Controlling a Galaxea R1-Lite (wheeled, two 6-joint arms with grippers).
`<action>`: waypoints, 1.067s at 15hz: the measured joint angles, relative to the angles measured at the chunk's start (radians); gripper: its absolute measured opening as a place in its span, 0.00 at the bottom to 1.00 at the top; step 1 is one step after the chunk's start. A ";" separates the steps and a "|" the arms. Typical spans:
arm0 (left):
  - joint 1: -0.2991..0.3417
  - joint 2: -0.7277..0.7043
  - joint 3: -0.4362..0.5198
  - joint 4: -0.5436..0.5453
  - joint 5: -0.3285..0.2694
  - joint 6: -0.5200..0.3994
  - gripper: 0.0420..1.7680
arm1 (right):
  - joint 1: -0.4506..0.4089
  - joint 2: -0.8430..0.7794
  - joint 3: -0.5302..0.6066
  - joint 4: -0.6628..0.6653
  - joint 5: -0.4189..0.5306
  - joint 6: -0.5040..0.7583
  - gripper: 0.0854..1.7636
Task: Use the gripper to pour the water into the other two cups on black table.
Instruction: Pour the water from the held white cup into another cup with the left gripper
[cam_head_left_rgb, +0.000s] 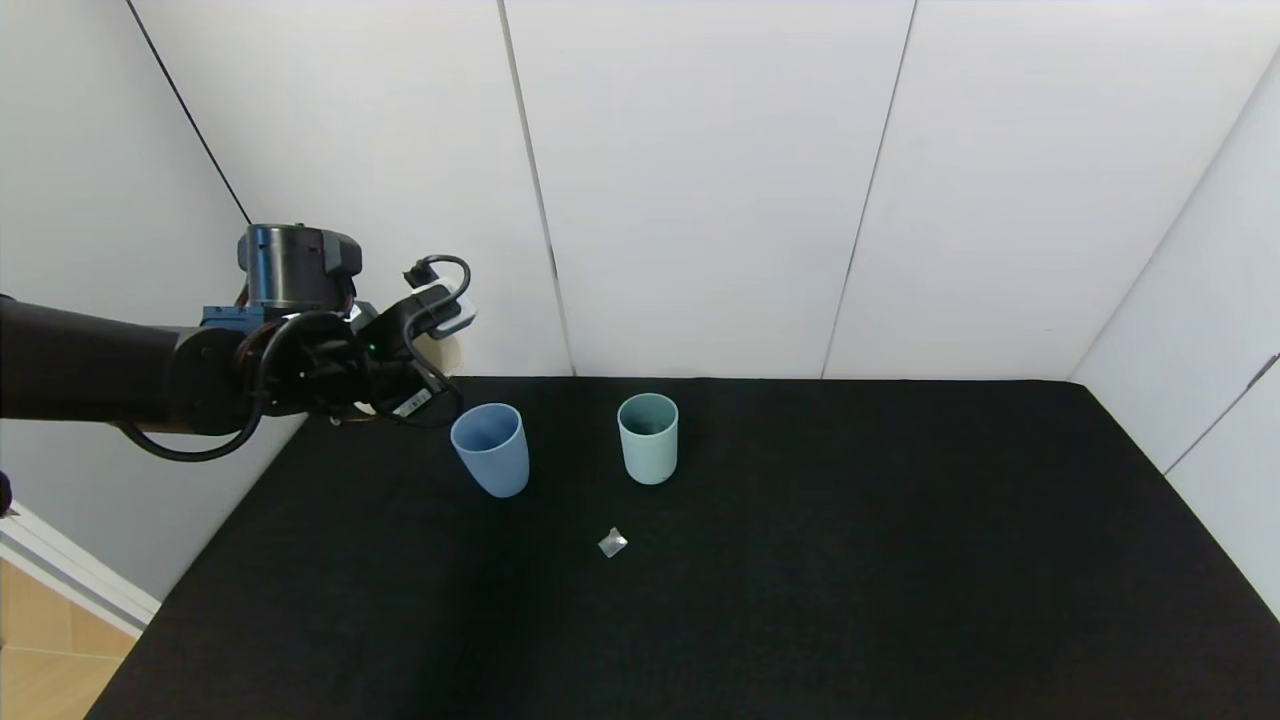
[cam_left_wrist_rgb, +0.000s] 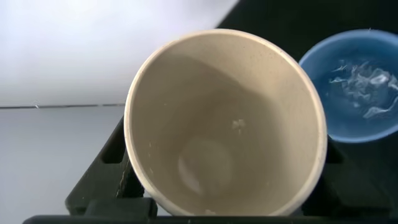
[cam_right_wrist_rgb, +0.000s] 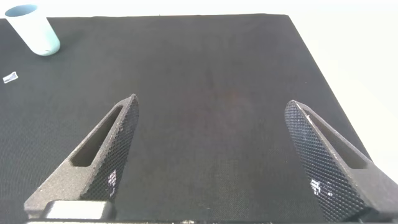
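The cream cup fills the left wrist view, its mouth turned toward the camera and its inside looking nearly drained, only a wet sheen at the bottom. The left gripper has its fingers closed around that cup's sides, holding it tipped, just left of and above the blue cup. Taking the blue cup as the landmark: it stands on the black table near the far left, and the wrist view shows rippling water inside it. Right of it, apart, stands the teal cup; whether it holds any water cannot be told. In front of the two, nearer the robot, lies a small scrap of clear wrapper. Well to the right, the right gripper hovers well above bare table with its fingers spread wide and nothing between them.

The pour into the blue cup seems done or ending. The next move likely calls for righting the cream cup and carrying it rightward over the teal cup, though little water looks left to tip.
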 joint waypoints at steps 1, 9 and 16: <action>-0.013 -0.003 -0.011 0.000 0.000 -0.015 0.72 | 0.000 0.000 0.000 0.000 0.000 0.000 0.97; -0.187 0.031 -0.224 0.160 0.036 -0.084 0.72 | 0.000 0.000 0.000 0.000 0.000 0.000 0.97; -0.310 0.187 -0.402 0.164 0.121 -0.082 0.72 | 0.000 0.000 0.000 0.000 0.000 0.000 0.97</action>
